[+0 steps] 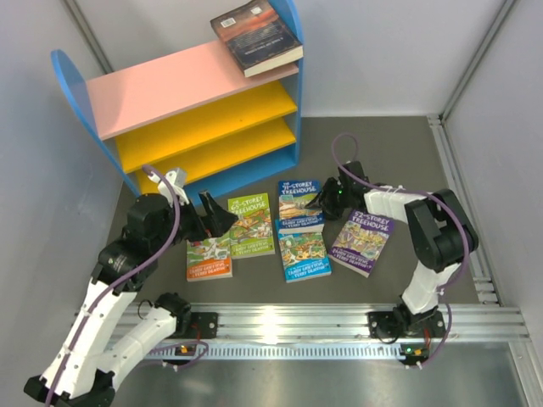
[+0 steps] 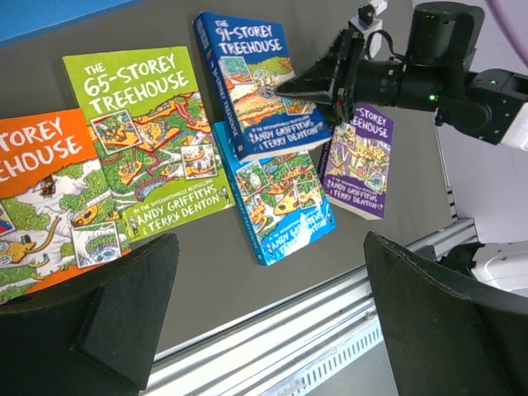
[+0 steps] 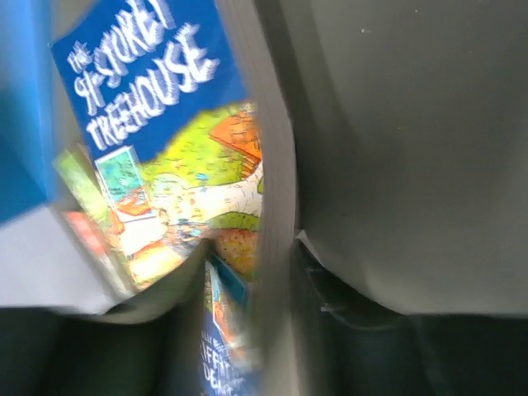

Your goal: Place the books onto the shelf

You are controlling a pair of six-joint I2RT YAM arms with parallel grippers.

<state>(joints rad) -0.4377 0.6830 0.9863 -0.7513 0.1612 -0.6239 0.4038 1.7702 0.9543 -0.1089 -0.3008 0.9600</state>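
Observation:
The shelf [image 1: 161,80] stands at the back left, with a thick dark book [image 1: 256,36] lying on its pink top board. Several thin books lie flat on the table: orange [image 1: 209,257], green [image 1: 251,223], purple [image 1: 363,242] and a blue one [image 1: 304,253]. On top of that one rests another blue book [image 1: 299,203], titled 91-Storey Treehouse [image 3: 157,124]. My right gripper [image 1: 321,201] pinches its right-hand page edge [image 2: 285,87], one finger on the cover and one underneath [image 3: 247,239]. My left gripper [image 1: 212,219] hovers open beside the green book with nothing between its fingers [image 2: 271,239].
An aluminium rail [image 1: 280,322] runs along the near edge under both arm bases. Grey walls close in the left, back and right. The two yellow boards of the shelf [image 1: 212,127] hold nothing I can see.

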